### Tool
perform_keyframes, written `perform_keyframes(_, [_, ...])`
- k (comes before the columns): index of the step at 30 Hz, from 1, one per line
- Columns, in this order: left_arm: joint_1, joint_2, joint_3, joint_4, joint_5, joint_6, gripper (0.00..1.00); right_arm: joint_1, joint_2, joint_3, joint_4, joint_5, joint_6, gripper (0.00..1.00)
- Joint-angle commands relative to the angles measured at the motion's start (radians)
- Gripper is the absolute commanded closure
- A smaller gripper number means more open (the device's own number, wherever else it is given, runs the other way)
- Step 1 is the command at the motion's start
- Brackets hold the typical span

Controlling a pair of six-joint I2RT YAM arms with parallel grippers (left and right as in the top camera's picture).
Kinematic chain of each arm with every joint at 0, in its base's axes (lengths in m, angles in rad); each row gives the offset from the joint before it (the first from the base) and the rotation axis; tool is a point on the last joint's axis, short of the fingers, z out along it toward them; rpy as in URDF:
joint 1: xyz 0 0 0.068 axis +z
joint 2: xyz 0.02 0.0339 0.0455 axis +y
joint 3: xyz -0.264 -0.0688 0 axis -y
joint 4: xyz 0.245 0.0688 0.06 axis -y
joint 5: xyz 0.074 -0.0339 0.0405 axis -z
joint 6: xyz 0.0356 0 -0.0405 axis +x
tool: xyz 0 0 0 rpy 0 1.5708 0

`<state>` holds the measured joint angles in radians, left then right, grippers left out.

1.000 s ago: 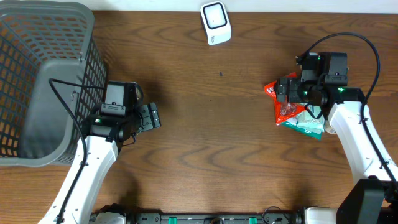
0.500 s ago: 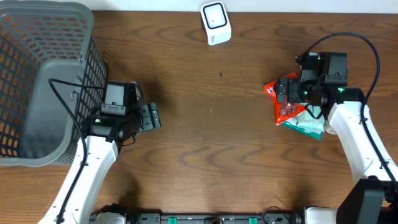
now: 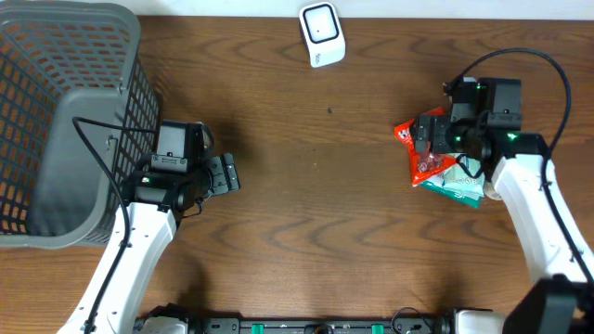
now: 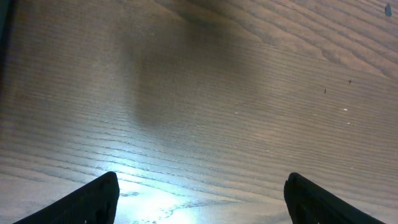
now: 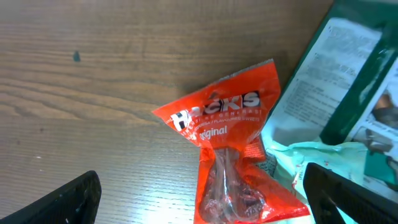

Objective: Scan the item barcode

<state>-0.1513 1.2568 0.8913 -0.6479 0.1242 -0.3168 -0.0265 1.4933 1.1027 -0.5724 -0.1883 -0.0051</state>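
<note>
1. Red bag (image 5: 230, 155): lying on the worktop (image 3: 316, 232) at the right side, one edge against a pale teal packet (image 5: 298, 158).
2. Printed on the bag in white: "HACKS" in large capitals, "original" beneath. Small line of print between the two too fine to read.
3. Clear window in the lower part of the bag, showing wrapped red sweets.
4. Green-and-white pack (image 5: 354, 68) just beyond the teal packet, bearing a block of small text; not legible.
5. Right pincer (image 5: 202, 196): spread fully wide above the red bag, one finger to each side of it in the wrist view. Nothing gripped; contact with the bag cannot be told.
6. Left pincer (image 4: 202, 199): standing well open over bare wood, holding nothing, touching nothing.
7. White scanner (image 3: 322, 34) at the far edge of the worktop, well apart from the red bag.
8. Grey mesh basket (image 3: 56, 121) at the left end, beside the left arm.
</note>
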Motion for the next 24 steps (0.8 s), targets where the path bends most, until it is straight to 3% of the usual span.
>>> perform_keyframes(1, [0.004,0.004,-0.002,-0.003,-0.013,0.005,0.15,0.002,-0.121,0.006,0.0,-0.011,-0.011,0.01])
perform_keyframes(10, [0.004,0.004,-0.002,-0.003,-0.013,0.005,0.14,0.002,-0.409,0.006,0.0,-0.011,-0.011,0.01])
perform_keyframes(15, [0.004,0.004,-0.002,-0.003,-0.013,0.005,0.15,0.002,-0.536,0.006,-0.001,0.174,-0.049,0.01])
perform_keyframes(24, [0.004,0.004,-0.002,-0.003,-0.013,0.005,0.15,0.002,-0.775,-0.002,-0.017,0.187,-0.063,0.01])
